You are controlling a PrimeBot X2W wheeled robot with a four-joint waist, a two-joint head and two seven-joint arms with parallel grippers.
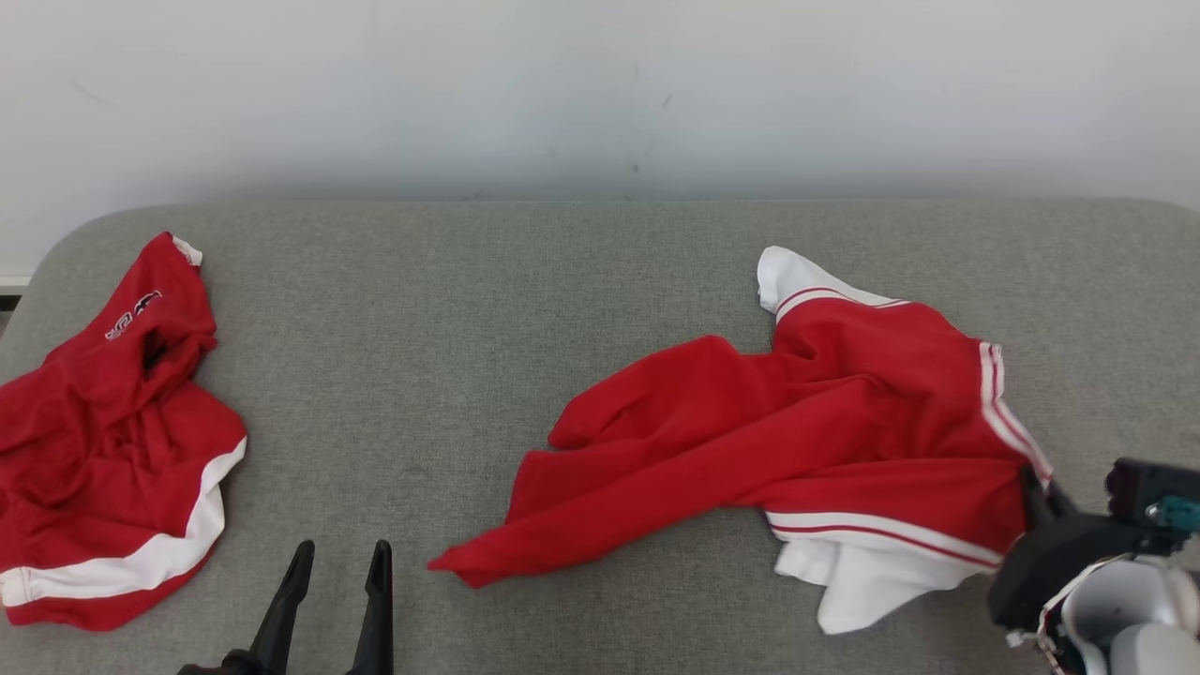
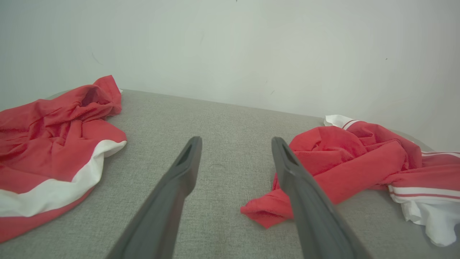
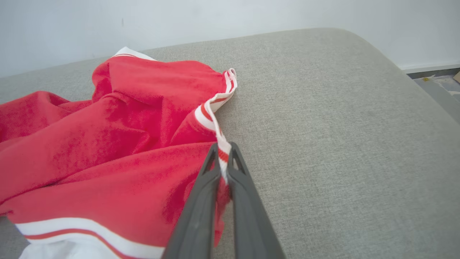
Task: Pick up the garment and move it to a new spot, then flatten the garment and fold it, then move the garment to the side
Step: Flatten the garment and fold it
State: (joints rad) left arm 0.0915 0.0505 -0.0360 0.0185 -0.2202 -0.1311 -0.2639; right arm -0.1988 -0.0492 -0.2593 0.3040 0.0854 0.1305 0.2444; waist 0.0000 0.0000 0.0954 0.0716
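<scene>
The garment, red with white striped trim, lies crumpled on the right half of the grey padded surface, with one corner stretched toward the front middle. My right gripper is at its right edge. In the right wrist view that gripper is shut on the garment's striped red-and-white hem, which is pinched between the fingers. My left gripper stands open near the front edge, left of the corner's tip. The left wrist view shows the left gripper with nothing between its fingers and the garment to its right.
A second red garment with a white band lies bunched at the far left, and appears in the left wrist view as well. A pale wall stands behind the surface. The surface's rounded right edge drops to the floor.
</scene>
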